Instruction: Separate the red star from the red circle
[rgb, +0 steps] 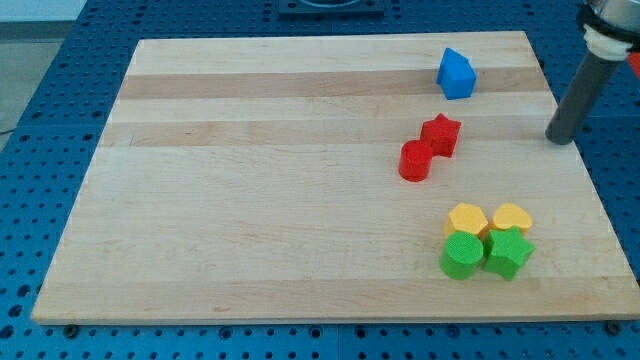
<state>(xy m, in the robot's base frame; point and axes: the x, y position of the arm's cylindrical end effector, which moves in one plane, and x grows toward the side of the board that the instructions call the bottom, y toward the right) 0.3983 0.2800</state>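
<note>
The red star (441, 134) lies right of the board's centre. The red circle (415, 160) touches it at its lower left. My tip (561, 139) rests on the board near the right edge, well to the right of the red star and apart from every block. The dark rod rises from it to the view's top right corner.
A blue block (456, 74) sits above the red pair near the board's top edge. A cluster at lower right holds two yellow blocks (467, 220), (511, 217), a green circle (462, 256) and a green star (509, 252). The wooden board (250, 180) lies on a blue perforated table.
</note>
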